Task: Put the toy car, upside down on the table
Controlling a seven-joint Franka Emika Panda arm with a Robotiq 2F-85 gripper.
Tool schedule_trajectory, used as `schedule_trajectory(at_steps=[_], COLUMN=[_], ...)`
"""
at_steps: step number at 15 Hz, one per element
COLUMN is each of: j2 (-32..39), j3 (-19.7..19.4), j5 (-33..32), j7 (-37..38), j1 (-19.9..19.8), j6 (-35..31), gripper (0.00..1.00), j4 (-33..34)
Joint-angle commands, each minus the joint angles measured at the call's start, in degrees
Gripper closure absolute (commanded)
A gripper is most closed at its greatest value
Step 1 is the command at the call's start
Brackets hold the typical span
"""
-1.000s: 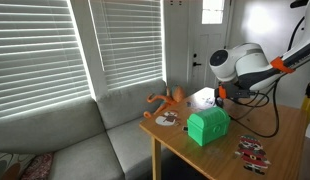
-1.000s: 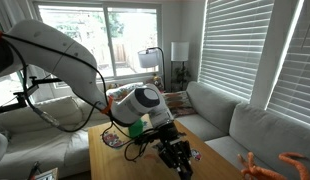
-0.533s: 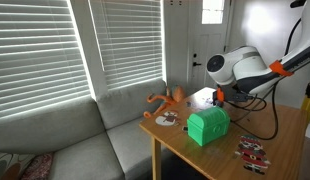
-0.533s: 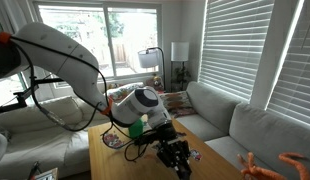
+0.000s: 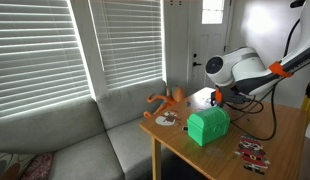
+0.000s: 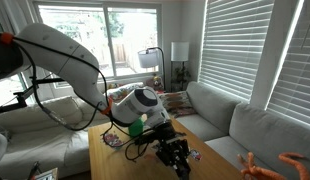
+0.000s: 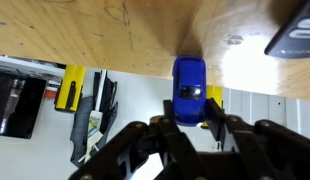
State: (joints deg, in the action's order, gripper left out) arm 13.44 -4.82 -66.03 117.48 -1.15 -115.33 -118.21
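— So, what changed?
— Hardly anything (the arm sits as before).
— And the toy car (image 7: 188, 88)?
— Clamped in the gripper (image 7: 192, 120) over the edge of the table (image 7: 95, 40), long axis crossing that edge, roof toward the camera.

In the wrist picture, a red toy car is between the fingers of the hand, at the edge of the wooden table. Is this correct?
One thing is wrong: the toy car is dark blue, not red. The wrist view shows it between the fingers of the hand, at the edge of the wooden table.
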Motion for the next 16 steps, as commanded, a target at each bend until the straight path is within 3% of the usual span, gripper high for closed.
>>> schedule_trajectory(at_steps=[1, 11, 12, 16], j2=[1.1, 0.1, -0.8, -0.8], j3=[0.9, 0.5, 0.3, 0.2], j5=[1.8, 7.2, 4.9, 5.0], j7=[-0.8, -7.9, -7.4, -7.4], j1=[-0.9, -2.1, -1.2, -1.3], j6=[-2.5, -8.4, -4.9, -5.7], gripper=[0.88, 0.88, 0.63, 0.63], j4=[0.0, 0.7, 1.3, 1.4])
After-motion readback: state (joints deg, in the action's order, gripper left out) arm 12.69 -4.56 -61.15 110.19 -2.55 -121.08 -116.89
